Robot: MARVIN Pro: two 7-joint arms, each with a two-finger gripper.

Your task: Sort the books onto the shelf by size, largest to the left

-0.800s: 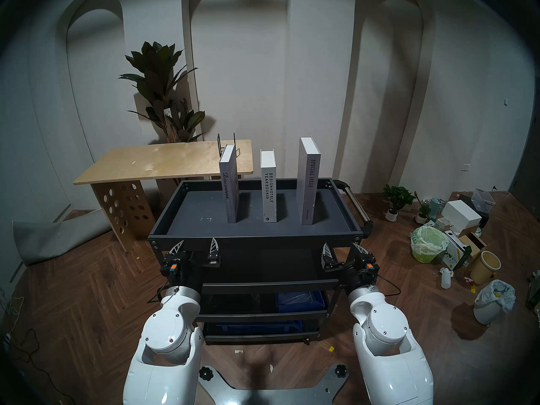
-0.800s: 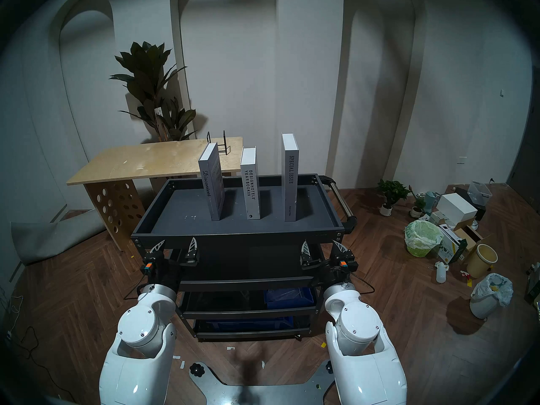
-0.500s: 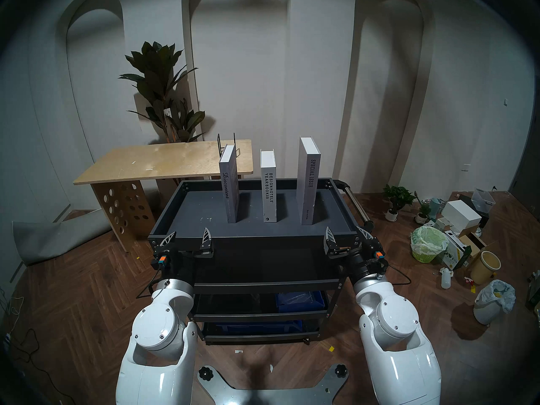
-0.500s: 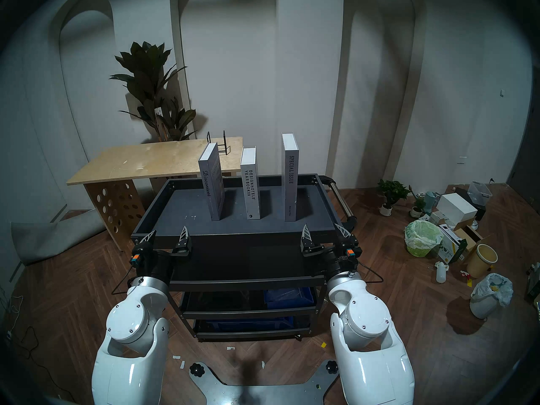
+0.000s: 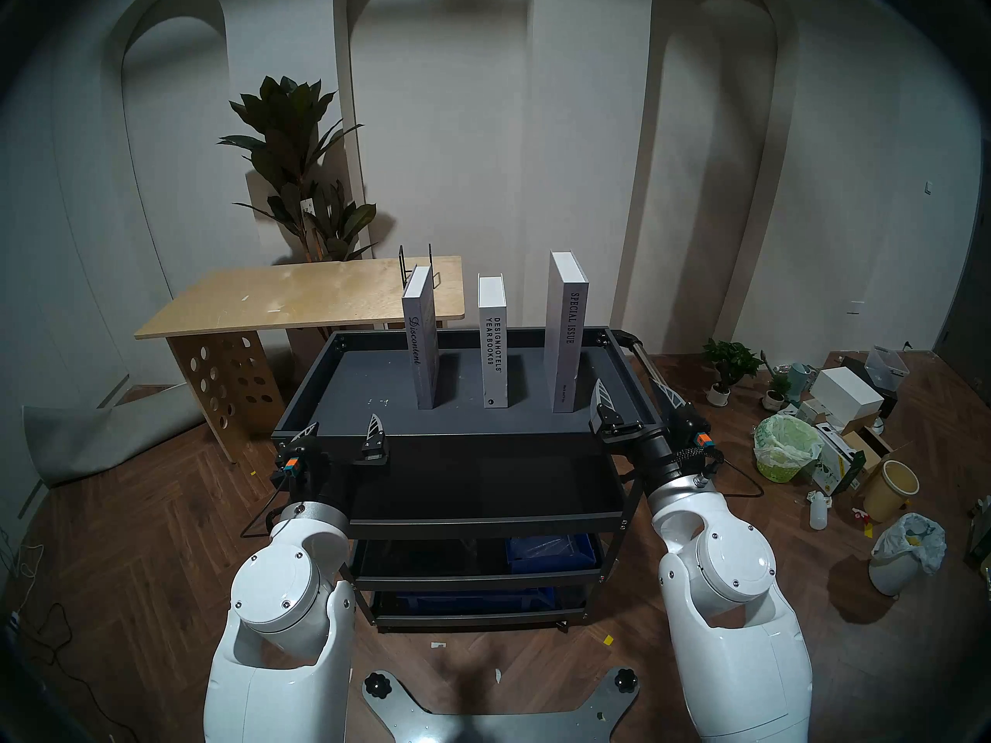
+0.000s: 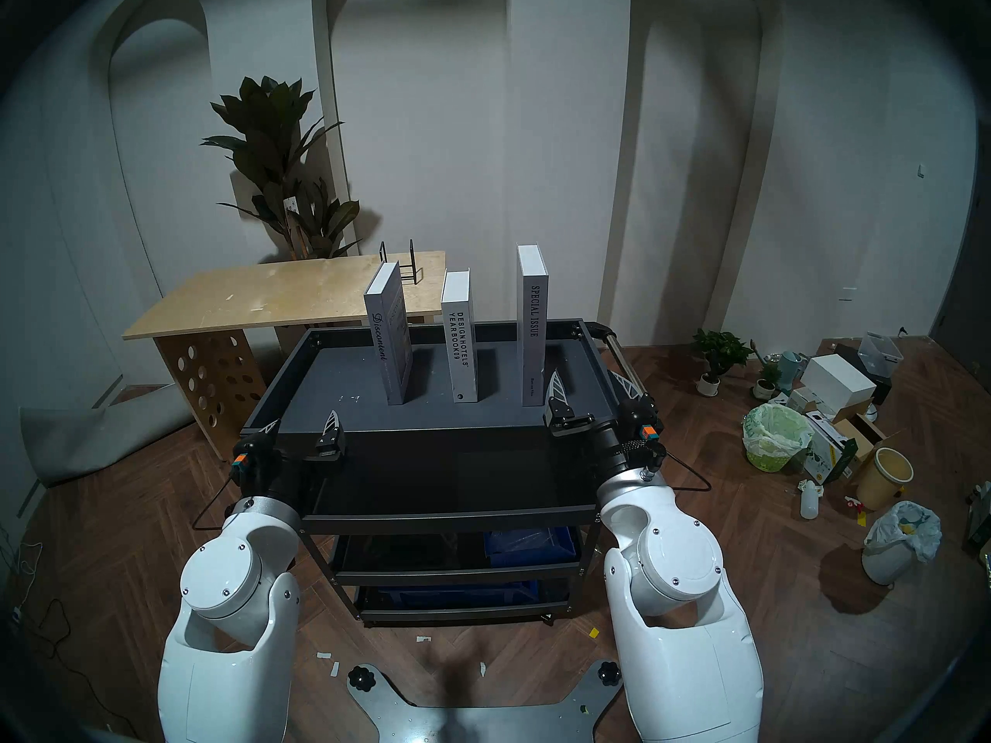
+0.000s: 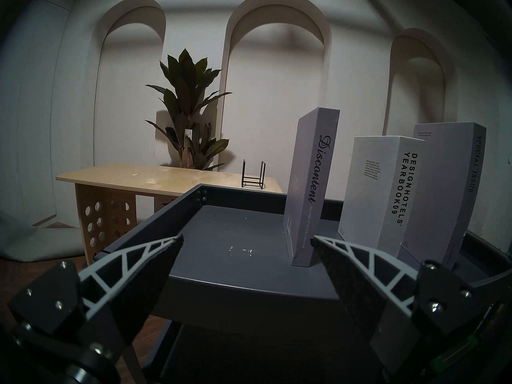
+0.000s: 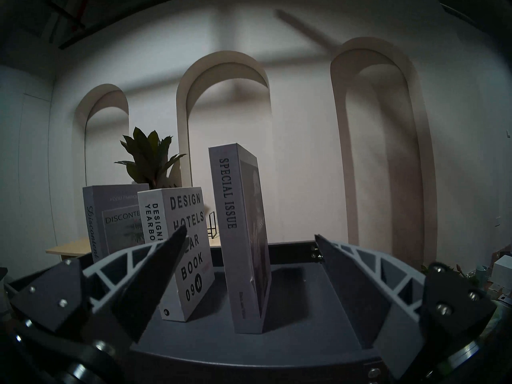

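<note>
Three books stand upright and apart on the shelf, the dark grey top tray of a black cart. From left to right they are "Discontent", the short white "DESIGNHOTELS YEARBOOK09" and the tall "SPECIAL ISSUE". My left gripper is open and empty at the tray's front left rim; the left wrist view shows "Discontent" just ahead to the right. My right gripper is open and empty over the tray's front right corner. In its wrist view, "SPECIAL ISSUE" stands between the fingers, farther in.
A plywood table with a black wire bookend stands behind the cart on the left, with a tall plant behind it. The steel handle runs beside my right gripper. Blue bins sit on a lower tier. Bins and boxes litter the floor at right.
Both arms have risen almost straight up from in front of the tray's front rim. The right gripper went farther, up beside "SPECIAL ISSUE". The books have not moved.
</note>
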